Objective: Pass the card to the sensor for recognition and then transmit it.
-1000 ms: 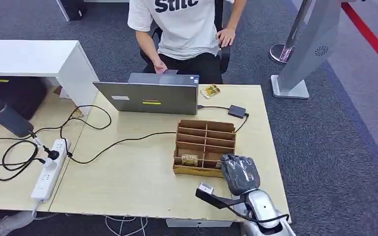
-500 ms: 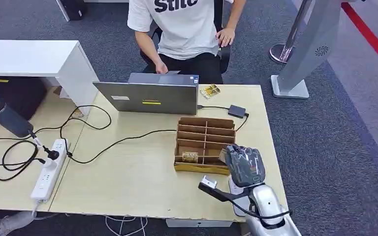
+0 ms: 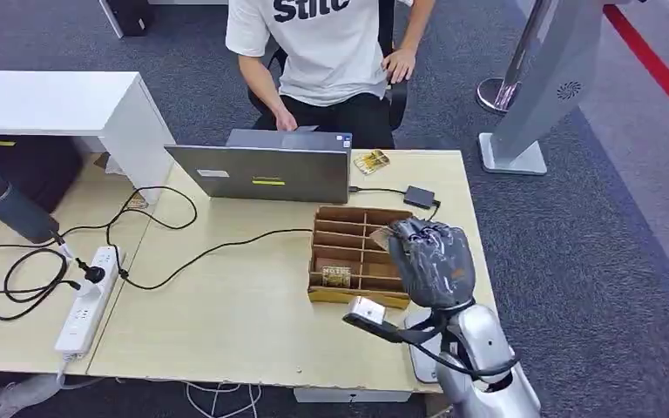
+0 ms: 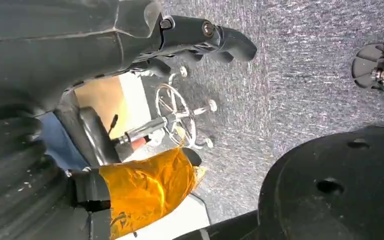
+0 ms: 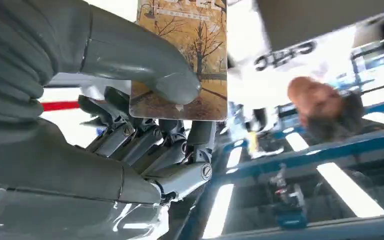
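Observation:
My right hand [image 3: 429,259] is raised over the right side of the wooden compartment box [image 3: 348,233], its back turned to the head camera. Close up, this hand [image 5: 145,130] pinches a card [image 5: 190,50] printed with autumn trees between its thumb and fingers. Another card [image 3: 335,278] stands in a front compartment of the box. The small dark adapter [image 3: 419,197] lies behind the box, wired to the laptop [image 3: 261,171]. One more card [image 3: 371,161] lies near the table's far edge. My left hand [image 4: 200,35] hangs above the carpet, fingers apart and holding nothing.
A person [image 3: 331,52] sits behind the laptop. Cables run across the table [image 3: 226,305] to a power strip [image 3: 87,300] on the left, near a dark bottle [image 3: 9,205]. A white stand [image 3: 531,96] rises on the floor at the far right.
My right hand has risen from the box's front right corner and moved toward the far side of the box, now higher and farther from the sensor.

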Motion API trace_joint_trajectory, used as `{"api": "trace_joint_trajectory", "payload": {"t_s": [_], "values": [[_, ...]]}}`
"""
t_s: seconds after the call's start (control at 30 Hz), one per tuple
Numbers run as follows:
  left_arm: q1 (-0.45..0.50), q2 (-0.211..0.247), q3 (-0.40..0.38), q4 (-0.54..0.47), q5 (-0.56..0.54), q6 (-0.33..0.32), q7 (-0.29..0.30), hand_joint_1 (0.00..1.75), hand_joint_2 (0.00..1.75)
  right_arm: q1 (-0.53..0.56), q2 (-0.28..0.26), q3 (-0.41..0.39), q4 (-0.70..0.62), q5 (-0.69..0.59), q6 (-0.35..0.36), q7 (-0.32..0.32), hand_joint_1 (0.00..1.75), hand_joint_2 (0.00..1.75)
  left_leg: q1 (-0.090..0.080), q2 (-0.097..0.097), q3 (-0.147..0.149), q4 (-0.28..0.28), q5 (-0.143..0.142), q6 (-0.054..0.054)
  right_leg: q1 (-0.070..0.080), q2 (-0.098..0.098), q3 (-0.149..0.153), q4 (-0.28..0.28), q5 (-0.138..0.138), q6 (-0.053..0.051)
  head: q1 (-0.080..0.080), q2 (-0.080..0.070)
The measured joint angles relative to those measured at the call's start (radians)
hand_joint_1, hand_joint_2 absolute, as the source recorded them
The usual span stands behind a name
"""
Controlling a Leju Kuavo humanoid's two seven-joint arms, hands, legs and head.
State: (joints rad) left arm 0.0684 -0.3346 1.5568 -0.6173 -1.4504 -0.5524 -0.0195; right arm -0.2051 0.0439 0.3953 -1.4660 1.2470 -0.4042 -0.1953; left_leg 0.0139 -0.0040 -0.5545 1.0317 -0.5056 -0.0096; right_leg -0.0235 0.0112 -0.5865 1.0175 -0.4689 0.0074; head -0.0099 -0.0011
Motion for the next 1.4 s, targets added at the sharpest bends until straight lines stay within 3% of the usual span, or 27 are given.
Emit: {"api": "trace_joint_trajectory", "payload": {"t_s": [0.07, 0.2, 0.47, 0.67, 0.9, 1.4], "values": [[-0.002, 0.000, 0.000, -0.019, -0.030, -0.030, -0.008, 0.00, 1.75, -0.064, 0.001, 0.030, 0.005, -0.030, 0.068, -0.003, 1.75, 1.75, 0.000, 0.000, 0.000, 0.000, 0.001, -0.001, 0.000, 0.000, 0.000, 0.001, 0.000, 0.000, 0.000, 0.000], [-0.006, 0.000, 0.000, -0.064, -0.097, -0.091, -0.028, 0.00, 1.75, -0.229, 0.038, 0.093, 0.065, -0.038, 0.171, 0.054, 1.75, 1.75, 0.000, 0.001, 0.000, 0.000, 0.003, -0.002, 0.000, 0.000, -0.001, 0.001, 0.001, -0.001, 0.000, 0.000], [-0.006, -0.005, -0.014, -0.142, -0.115, -0.143, -0.034, 0.00, 1.75, -0.525, 0.172, 0.162, 0.301, -0.055, 0.258, 0.151, 1.75, 1.75, 0.001, 0.000, 0.000, 0.000, 0.005, -0.003, 0.001, 0.000, -0.002, 0.003, 0.002, -0.003, 0.000, 0.000], [-0.005, -0.005, -0.042, -0.173, -0.115, -0.162, -0.034, 0.00, 1.75, -0.632, 0.239, 0.179, 0.480, 0.042, 0.213, 0.221, 1.75, 1.75, 0.001, -0.001, 0.000, 0.000, 0.006, -0.004, 0.001, 0.000, -0.002, 0.002, 0.003, -0.003, 0.000, 0.000], [-0.002, -0.005, -0.063, -0.192, -0.115, -0.174, -0.034, 0.00, 1.75, -0.655, 0.291, 0.187, 0.655, 0.084, 0.164, 0.245, 1.75, 1.75, 0.001, -0.001, -0.001, 0.000, 0.006, -0.004, 0.001, -0.001, -0.002, 0.002, 0.002, -0.003, 0.000, 0.000], [0.002, -0.005, -0.077, -0.208, -0.115, -0.182, -0.034, 0.00, 1.75, -0.696, 0.308, 0.187, 0.765, 0.101, 0.137, 0.264, 1.75, 1.75, 0.001, -0.001, 0.000, 0.000, 0.006, -0.004, 0.001, -0.001, -0.002, 0.002, 0.003, -0.003, 0.000, 0.000]]}}
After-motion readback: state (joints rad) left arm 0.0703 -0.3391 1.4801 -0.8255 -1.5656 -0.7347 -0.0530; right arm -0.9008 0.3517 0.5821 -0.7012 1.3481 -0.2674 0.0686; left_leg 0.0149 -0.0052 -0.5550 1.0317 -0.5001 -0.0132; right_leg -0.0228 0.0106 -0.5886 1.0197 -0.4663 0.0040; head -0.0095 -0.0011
